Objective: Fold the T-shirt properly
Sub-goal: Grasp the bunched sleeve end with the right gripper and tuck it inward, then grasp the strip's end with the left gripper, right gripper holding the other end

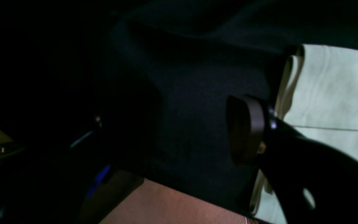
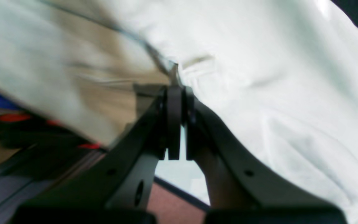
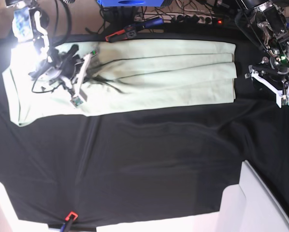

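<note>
T-shirt (image 3: pixel 149 72) is lying long and partly folded along the far edge of the black table cloth (image 3: pixel 149 159). Right gripper (image 2: pixel 176 90) is sitting on the shirt's left end, fingers pressed together, pinching a fold of the pale fabric. Left gripper (image 3: pixel 272 89) is hanging just off the shirt's right end, fingers spread, holding nothing.
</note>
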